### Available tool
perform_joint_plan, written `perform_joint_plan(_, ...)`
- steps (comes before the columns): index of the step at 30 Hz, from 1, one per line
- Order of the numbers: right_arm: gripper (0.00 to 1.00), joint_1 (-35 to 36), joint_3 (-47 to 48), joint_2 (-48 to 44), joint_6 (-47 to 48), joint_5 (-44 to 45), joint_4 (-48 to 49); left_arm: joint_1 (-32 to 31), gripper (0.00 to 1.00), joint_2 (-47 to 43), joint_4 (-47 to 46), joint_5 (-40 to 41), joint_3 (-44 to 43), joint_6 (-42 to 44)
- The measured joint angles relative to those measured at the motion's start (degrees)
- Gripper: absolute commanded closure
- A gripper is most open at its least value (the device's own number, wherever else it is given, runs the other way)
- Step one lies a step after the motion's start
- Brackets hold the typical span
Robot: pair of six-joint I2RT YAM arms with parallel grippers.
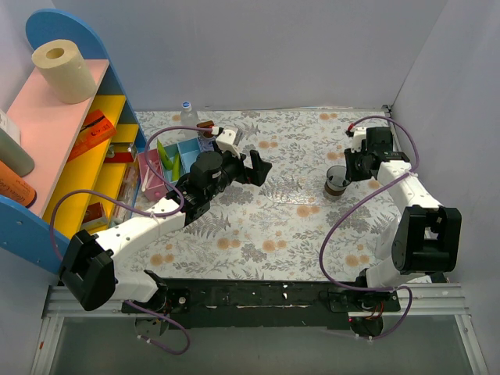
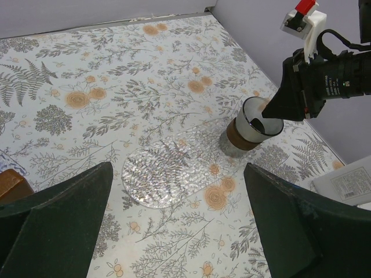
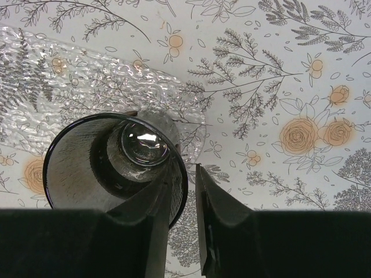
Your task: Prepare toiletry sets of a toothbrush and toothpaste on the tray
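**On the floral surface (image 1: 266,234): cup crowds the tray**

Mid-surface lies the clear tray (image 2: 168,174), nothing on it but the dark glass cup (image 2: 250,124), which stands right at its far end, its base seemingly over the edge. Right claw (image 3: 184,176) straddles the rim, one finger inside, one out; squeezing or merely poised, I can't tell. Left claw (image 2: 177,168) hangs wide open and empty, near the tray on the box side.

Danger: a thin rim pinch could let the cup tilt or slip, and a dragged base would skid that light tray.

Two green toothpaste tubes (image 1: 170,156) sit in the blue box (image 1: 191,147). I can't pick out the toothbrush, and from above the tray nearly vanishes.
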State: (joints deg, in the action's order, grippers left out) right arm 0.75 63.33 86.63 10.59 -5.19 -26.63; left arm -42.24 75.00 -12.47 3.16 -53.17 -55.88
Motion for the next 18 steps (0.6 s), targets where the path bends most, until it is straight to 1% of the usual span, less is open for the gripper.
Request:
perform_joint_plan(1,0.65,0.0,0.0,0.1,0.0,0.3,0.0,0.0,0.02,0.0,0.0,0.0,0.0,0.0)
perform_joint_plan(7,0.56,0.0,0.0,0.1,0.0,0.5,0.2,-0.2,0.02,0.0,0.0,0.0,0.0,0.0)
perform_joint_plan(13,0.50,0.0,0.0,0.1,-0.1,0.2,0.4,-0.3,0.02,0.0,0.0,-0.1,0.0,0.0)
perform_joint_plan(16,0.44,0.0,0.0,0.1,-0.2,0.1,0.9,-0.4,0.02,0.0,0.0,-0.1,0.0,0.0)
perform_joint_plan(18,0.43,0.0,0.0,0.1,-0.2,0.1,1.1,-0.4,0.02,0.0,0.0,-0.2,0.0,0.0)
